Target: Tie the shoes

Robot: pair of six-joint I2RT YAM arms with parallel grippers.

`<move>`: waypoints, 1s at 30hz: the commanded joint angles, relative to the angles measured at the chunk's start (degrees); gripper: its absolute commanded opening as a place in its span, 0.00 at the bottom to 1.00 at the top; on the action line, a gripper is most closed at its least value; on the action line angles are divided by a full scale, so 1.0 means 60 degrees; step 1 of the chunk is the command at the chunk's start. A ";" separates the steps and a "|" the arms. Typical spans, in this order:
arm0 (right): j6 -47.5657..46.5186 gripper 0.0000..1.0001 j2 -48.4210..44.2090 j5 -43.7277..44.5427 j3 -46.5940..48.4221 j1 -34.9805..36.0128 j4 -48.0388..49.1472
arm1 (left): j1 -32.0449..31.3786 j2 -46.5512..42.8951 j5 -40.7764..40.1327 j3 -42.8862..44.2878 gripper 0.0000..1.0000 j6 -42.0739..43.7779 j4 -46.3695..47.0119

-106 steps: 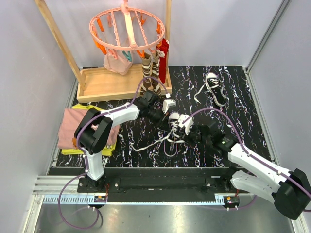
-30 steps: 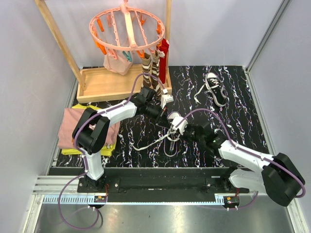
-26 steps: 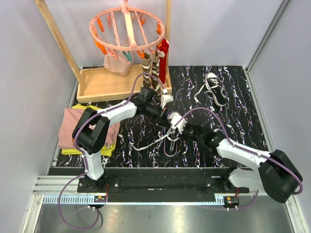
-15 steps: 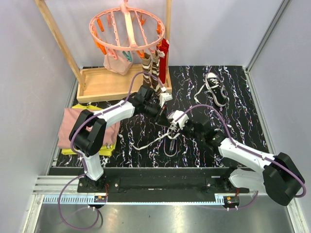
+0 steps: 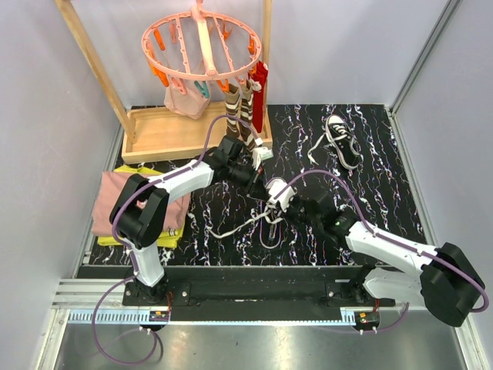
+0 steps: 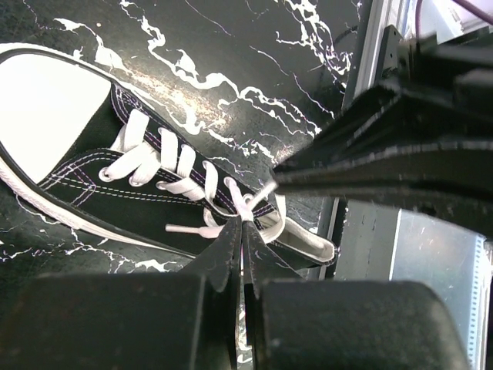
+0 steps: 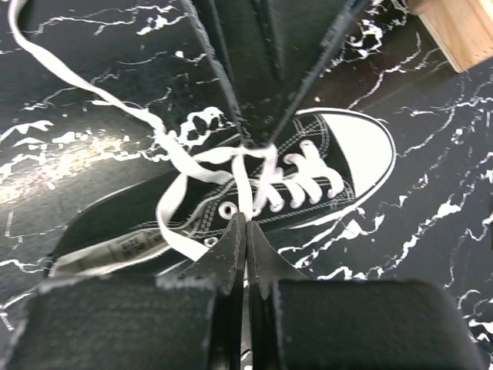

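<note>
One black sneaker with a white toe cap lies on the dark marbled table, mostly hidden under both grippers in the top view. It also shows in the right wrist view. My left gripper is shut on its white lace at the top eyelets and sits at the left of the shoe in the top view. My right gripper is shut on another strand of the lace and faces the left one tip to tip. A loose lace end trails left. The second sneaker lies untied at the back right.
A wooden rack base stands at the back left, with a pink peg hanger above it. Brown striped socks hang just behind my left arm. Folded pink and yellow cloths lie at the left edge.
My left gripper has risen a little and my right gripper has moved in left over the shoe. In the last half second my right gripper has shifted slightly nearer.
</note>
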 commanded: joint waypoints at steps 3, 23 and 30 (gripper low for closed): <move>0.0610 0.00 0.0457 0.0380 0.0677 0.0333 0.0336 | 0.0046 -0.0415 -0.0033 -0.0220 0.00 -0.0346 0.0533; 0.1255 0.00 0.1249 0.0982 0.0283 0.0509 0.1787 | 0.0455 -0.1365 0.0056 -0.1684 0.42 0.0441 0.1396; 0.1094 0.00 0.1249 0.0982 0.0268 0.0509 0.1817 | 0.0807 -0.2538 -0.0121 -0.2387 0.59 0.5559 0.1046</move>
